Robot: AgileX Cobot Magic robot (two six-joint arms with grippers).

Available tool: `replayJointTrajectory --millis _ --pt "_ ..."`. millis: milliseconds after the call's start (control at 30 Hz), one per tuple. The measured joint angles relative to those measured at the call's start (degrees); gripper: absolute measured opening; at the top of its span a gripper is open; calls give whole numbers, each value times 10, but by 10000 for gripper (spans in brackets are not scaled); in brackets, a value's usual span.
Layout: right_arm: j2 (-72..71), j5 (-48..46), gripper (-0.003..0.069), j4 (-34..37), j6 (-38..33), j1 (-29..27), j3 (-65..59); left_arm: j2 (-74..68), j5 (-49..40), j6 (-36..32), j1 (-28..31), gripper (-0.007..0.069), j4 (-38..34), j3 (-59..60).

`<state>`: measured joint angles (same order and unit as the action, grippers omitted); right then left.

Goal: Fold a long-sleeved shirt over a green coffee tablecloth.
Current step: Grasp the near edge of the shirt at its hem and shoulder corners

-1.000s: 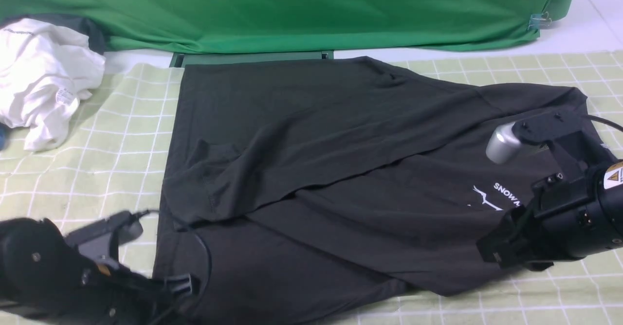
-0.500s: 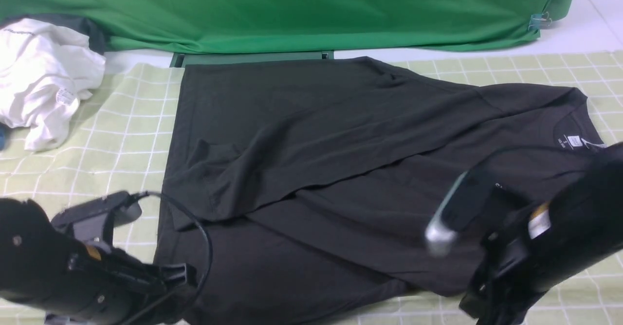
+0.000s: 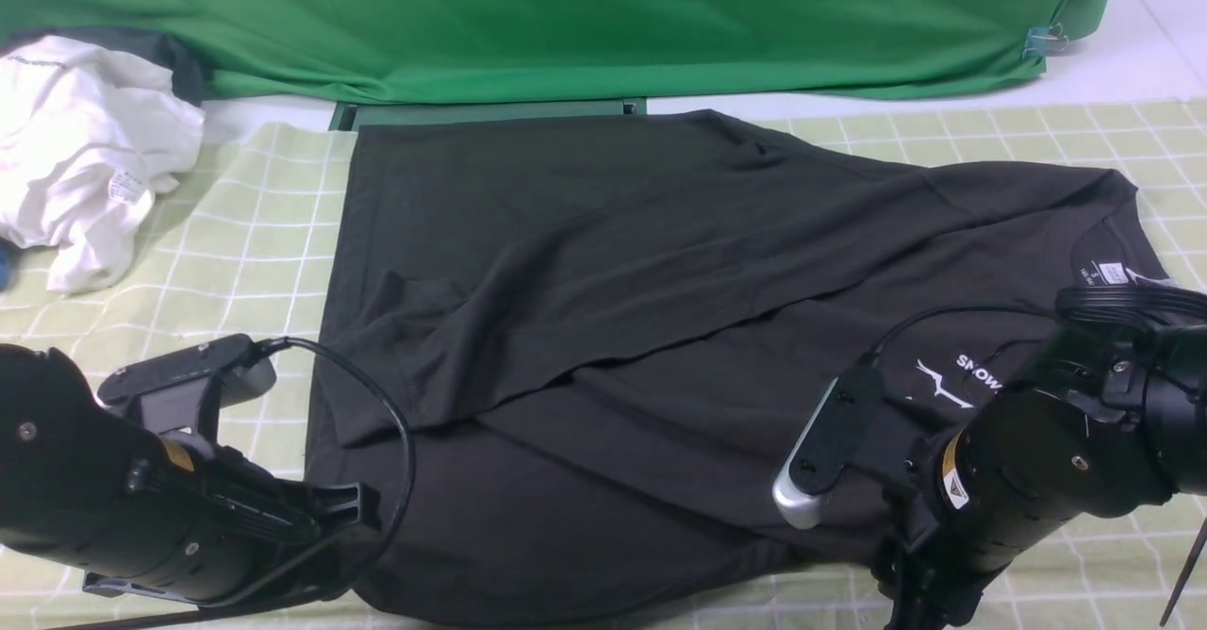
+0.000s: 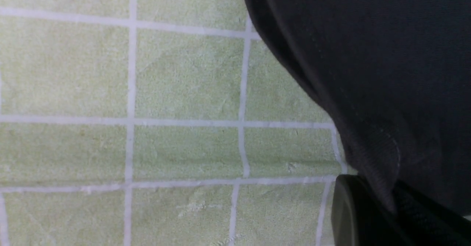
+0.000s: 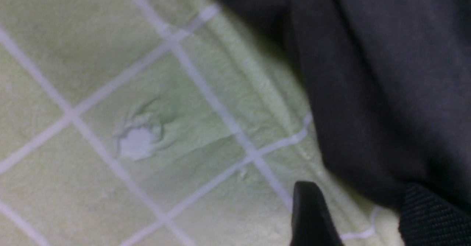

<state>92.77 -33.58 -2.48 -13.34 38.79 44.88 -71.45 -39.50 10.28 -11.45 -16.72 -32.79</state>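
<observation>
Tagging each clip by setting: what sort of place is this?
Probably a staged robot lab bench, not a home: plain green backdrop clipped up behind, checked tablecloth, and long-sleeved shirt spread on it.

Lit brightly and evenly from above, with soft shadows beside the crumpled white garment (image 3: 85, 149). Looked sharp in front view; blurred across the right wrist view's pale yellow-green gridded tablecloth (image 5: 147, 128).

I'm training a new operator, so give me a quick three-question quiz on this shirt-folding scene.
1. True or false: the dark charcoal long-sleeved shirt lies on the pale green white-gridded tablecloth.
2. Where is the crumpled white garment? A: robot's far left; B: far right; C: on the shirt.
3. Fill in: the right end effector is ___.
Key: 1 true; 2 A; 3 open.
</observation>
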Motion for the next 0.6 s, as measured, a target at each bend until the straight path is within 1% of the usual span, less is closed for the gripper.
replayJointTrajectory --millis 233,400,600 --pt "0 6 335 -38 8 0 2 0 -2 -4 0 24 1 0" --pt "0 11 335 -47 8 0 2 0 -2 -4 0 24 1 0" --pt "0 49 335 -67 8 0 2 0 -3 -16 0 24 1 0"
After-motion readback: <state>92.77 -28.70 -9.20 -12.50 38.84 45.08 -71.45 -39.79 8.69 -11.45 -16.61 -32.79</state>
